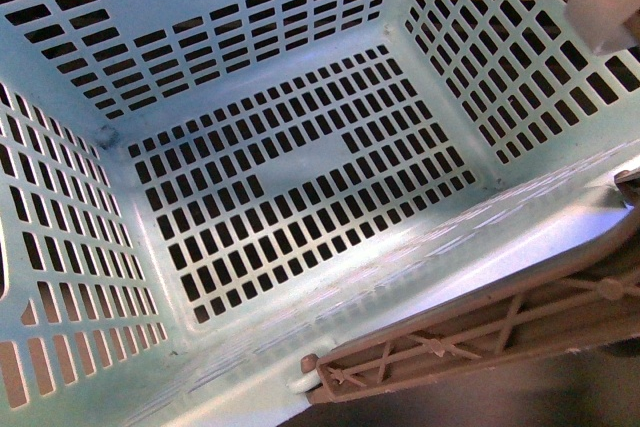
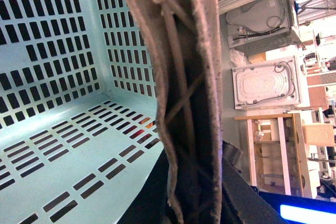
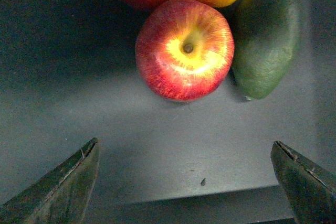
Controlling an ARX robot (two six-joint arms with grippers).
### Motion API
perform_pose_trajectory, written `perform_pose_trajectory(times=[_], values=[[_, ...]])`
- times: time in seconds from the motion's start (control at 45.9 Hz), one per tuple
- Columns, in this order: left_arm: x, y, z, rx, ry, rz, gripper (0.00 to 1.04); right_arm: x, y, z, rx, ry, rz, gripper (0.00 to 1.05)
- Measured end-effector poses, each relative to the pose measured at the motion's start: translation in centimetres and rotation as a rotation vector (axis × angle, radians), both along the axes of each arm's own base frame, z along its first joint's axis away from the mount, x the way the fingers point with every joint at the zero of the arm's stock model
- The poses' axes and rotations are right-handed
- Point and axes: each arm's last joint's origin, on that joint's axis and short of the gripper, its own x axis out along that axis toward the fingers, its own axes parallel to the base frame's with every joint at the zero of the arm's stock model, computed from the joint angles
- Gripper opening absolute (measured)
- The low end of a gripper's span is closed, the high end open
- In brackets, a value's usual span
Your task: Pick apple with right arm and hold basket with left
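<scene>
Apple (image 3: 185, 50) lay ungrasped ahead of right gripper (image 3: 185, 144), jaws wide, empty; basket (image 1: 550, 237) handle (image 2: 184, 77) sat at left gripper (image 2: 197, 195), closure indeterminate; 1 pick outstanding.

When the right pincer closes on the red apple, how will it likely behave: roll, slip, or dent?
The apple is round, so an off-centre push would probably roll it. Its skin looks smooth and glossy, so it may slip in the right pincer. The green fruit beside it might stop rolling that way.
</scene>
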Motion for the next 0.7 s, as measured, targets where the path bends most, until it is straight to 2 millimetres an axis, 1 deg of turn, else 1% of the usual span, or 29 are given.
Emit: perform_pose_trajectory(times=[0.087, 0.261, 0.479, 0.697], values=[[0.0, 0.0, 0.0, 0.001, -0.001, -0.001, 0.09, 1.0, 0.1, -1.4, 0.006, 0.030, -0.009, 0.96], [0.0, 0.0, 0.0, 0.001, -0.001, 0.000, 0.09, 2.3, -0.2, -2.8, 0.016, 0.057, -0.034, 0.96], [0.0, 0.0, 0.0, 0.001, -0.001, -0.001, 0.09, 3.4, -0.9, -3.8, 0.026, 0.069, -0.061, 0.96], [0.0, 0.0, 0.0, 0.001, -0.001, -0.001, 0.09, 4.4, -1.3, -4.3, 0.038, 0.072, -0.079, 0.96]])
